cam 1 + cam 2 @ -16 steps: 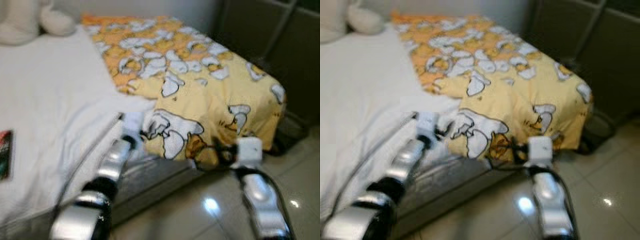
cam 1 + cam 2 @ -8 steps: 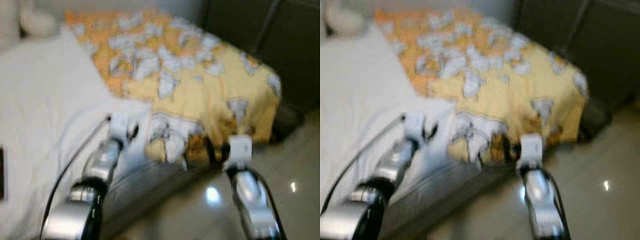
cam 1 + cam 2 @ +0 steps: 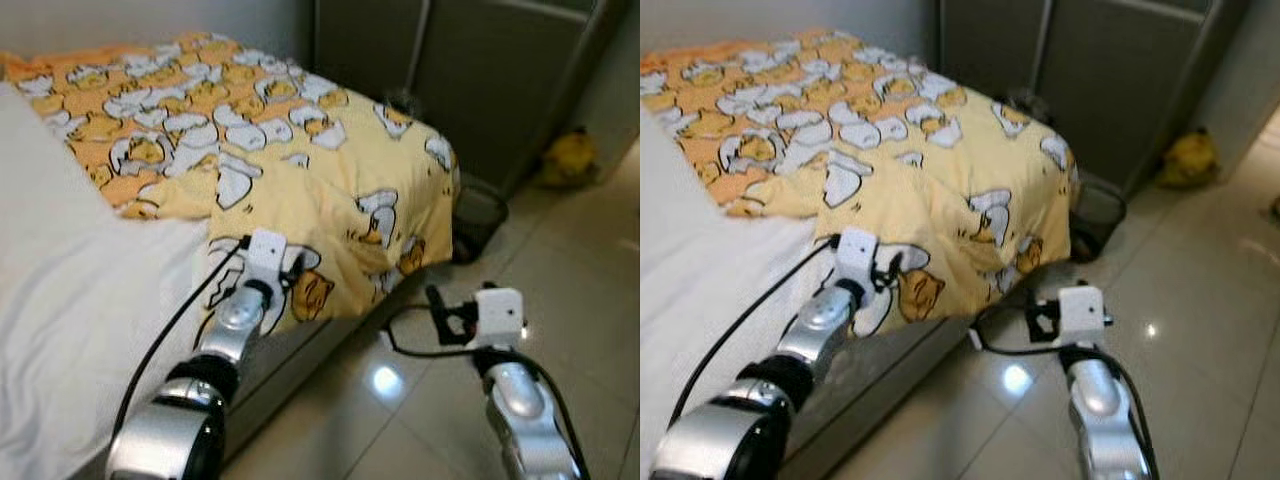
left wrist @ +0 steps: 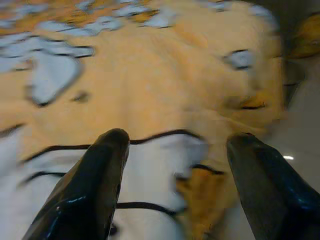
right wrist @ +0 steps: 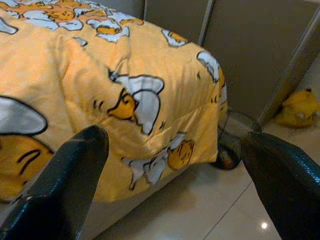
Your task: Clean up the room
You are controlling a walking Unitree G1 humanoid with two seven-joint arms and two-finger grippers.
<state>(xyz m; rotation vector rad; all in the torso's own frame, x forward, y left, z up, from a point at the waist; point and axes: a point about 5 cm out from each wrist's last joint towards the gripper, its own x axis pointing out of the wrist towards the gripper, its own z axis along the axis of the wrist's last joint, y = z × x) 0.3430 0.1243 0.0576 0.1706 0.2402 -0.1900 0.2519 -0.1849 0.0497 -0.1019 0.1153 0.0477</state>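
The left pincer (image 4: 172,160), fingers spread apart and empty, hovers just over the hanging edge of the yellow cartoon-print fabric quilt (image 3: 300,150), which lies rumpled across the foot of the white-sheeted bed (image 3: 60,290) and droops over its corner toward the glossy tiled floor (image 3: 590,270). The right pincer (image 5: 170,165), also spread wide and holding nothing, hangs over the floor beside the bed, near the quilt's drooping corner but apart from it. The step in hand looks like reaching for the quilt to straighten it; next, the left fingers probably need to close on that edge.
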